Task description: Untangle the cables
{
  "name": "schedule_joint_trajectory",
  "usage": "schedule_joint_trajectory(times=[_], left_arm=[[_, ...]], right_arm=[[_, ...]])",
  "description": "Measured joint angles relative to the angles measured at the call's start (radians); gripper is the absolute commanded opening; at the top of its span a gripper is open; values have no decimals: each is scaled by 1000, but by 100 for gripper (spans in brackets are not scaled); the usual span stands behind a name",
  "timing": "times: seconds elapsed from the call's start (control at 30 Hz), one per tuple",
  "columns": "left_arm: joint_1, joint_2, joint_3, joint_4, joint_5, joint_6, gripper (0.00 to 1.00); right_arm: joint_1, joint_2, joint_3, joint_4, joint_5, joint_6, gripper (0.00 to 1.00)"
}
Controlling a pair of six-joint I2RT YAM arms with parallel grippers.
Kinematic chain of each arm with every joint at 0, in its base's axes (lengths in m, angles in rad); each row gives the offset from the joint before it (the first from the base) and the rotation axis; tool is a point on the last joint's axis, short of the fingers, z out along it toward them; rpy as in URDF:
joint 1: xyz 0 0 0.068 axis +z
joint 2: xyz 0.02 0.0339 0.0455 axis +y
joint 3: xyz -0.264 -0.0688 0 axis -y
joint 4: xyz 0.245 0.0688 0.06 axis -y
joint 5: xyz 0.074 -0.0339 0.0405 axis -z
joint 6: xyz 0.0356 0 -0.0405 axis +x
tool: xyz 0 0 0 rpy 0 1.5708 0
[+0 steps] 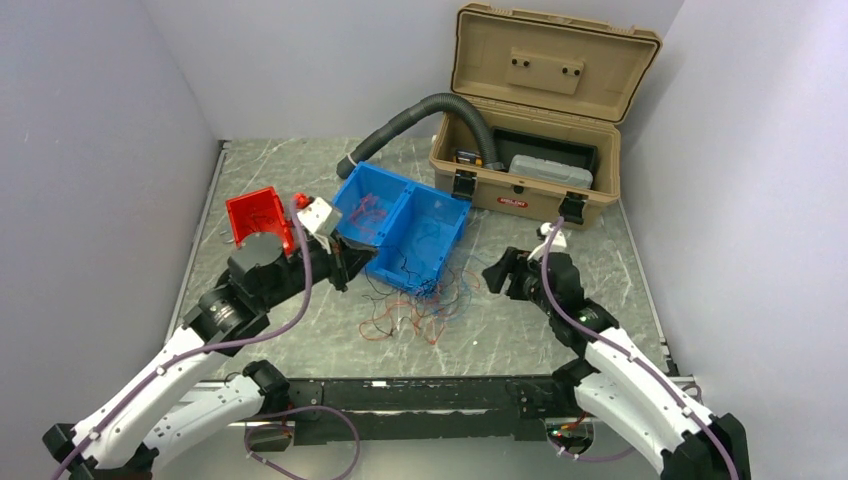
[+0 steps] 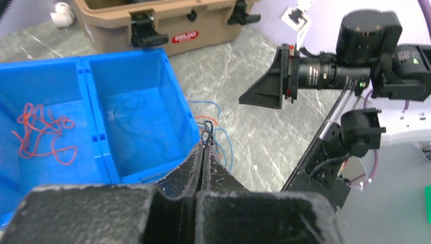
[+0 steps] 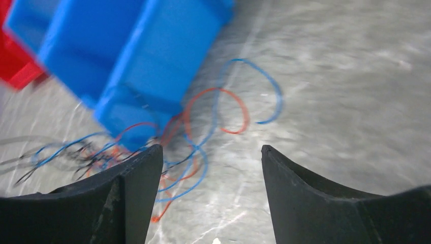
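The cables, thin red, blue and black wires, lie tangled (image 1: 420,305) on the table just in front of the blue bin (image 1: 452,232). More red cables (image 2: 43,132) sit in the bin's left compartment and thin blue ones (image 2: 134,114) in its right one. My left gripper (image 2: 206,145) is at the bin's near corner, shut on a black cable that sticks out of its tips. My right gripper (image 3: 212,148) hovers open over the marble top at the right of the tangle (image 3: 203,137), with nothing between its fingers.
A red bin (image 1: 258,215) stands left of the blue one. A tan toolbox (image 1: 540,110) with its lid up sits at the back right, and a thick grey corrugated hose (image 1: 420,115) arcs from it to the blue bin's far side. Grey walls close three sides.
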Motion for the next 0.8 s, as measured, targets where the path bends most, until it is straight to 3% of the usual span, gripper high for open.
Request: schedule_joint_trajectory(times=[0.2,0.43,0.6,0.67,0.8], left_arm=[[0,38,0,-19,60,23,0],[0,22,0,-29,72,31,0],[0,9,0,-32,72,39,0],[0,3,0,-32,72,40,0],[0,2,4,-40,69,45,0]], right_arm=[[54,168,30,156,-257,-125,73],[245,311,68,285,-323,-215,71],[294,428,68,415,-301,-229,66],[306,490,69,452,-281,-228,57],[336,603,84,499,-204,-212,9]])
